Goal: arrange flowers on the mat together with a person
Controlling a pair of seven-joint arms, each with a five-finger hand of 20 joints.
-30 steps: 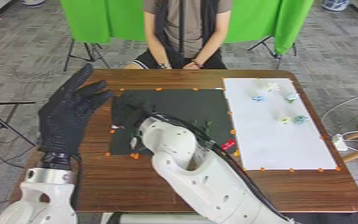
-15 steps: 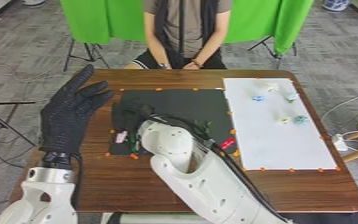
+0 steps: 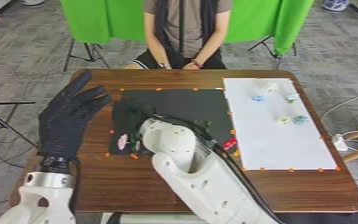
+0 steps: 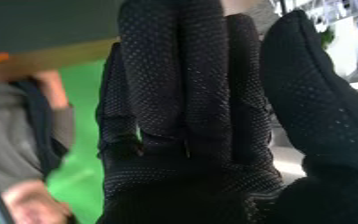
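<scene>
Flowers [image 3: 301, 119] lay on two mats, most towards twelve o'clock on the white mat [image 3: 286, 148], the others on the black mat [image 3: 190, 102]. We had our left hand [image 3: 63, 120] at nine o'clock, fingers extended, and our right hand [image 4: 189, 172] over the black mat's ten o'clock side, fingers straight, thumb apart, with nothing visibly grasped. We judged the step to concern the pink flower [image 3: 123, 142] at seven o'clock; doing it well called for a low approach and a light pinch on the stem, sparing the petals. Our right forearm [image 3: 176, 142] covered part of the black mat, our right hand blended into it, and the red flower [image 3: 230, 143] at four o'clock and the green stem [image 3: 135, 145] by the pink one were too small to read clearly.
</scene>
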